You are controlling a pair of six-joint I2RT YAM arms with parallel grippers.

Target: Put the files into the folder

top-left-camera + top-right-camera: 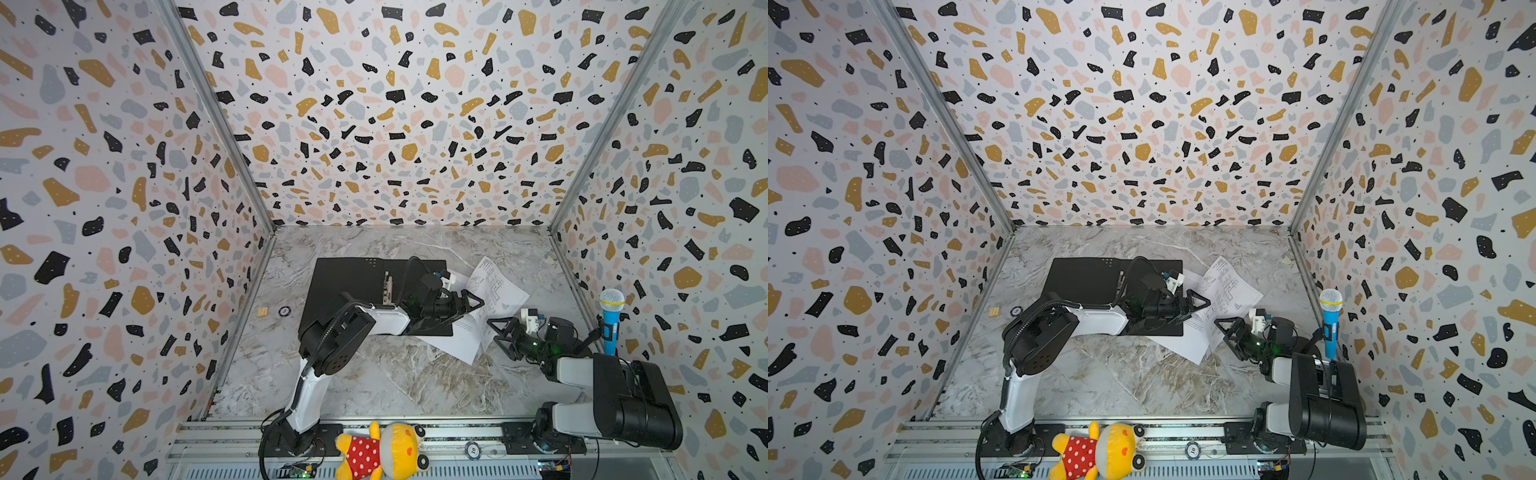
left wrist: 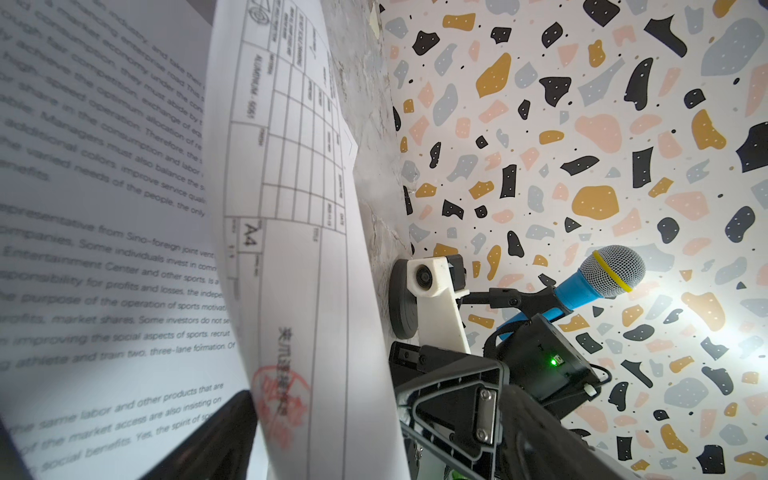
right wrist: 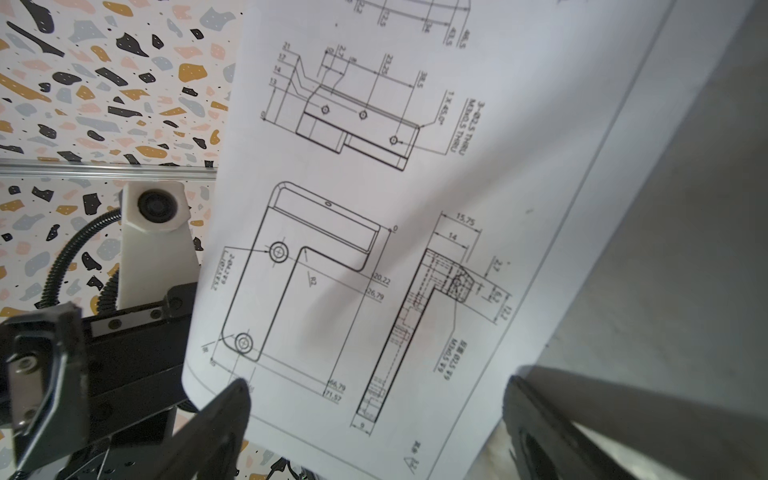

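Terrazzo-patterned walls (image 1: 415,104) (black, ochre, pink and grey chips) enclose a grey marble-look tabletop (image 1: 374,382) on three sides, with aluminium posts (image 1: 216,116) at the corners. A bright patch (image 2: 702,303), perhaps lamp glare, shows on one wall.

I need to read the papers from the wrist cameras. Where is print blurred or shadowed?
Left wrist view: text sheet soft toward the frame edge, red stamp on the drawing sheet blurred, glare on the wall. Right wrist view: that sheet sharp, one soft shadow across it.
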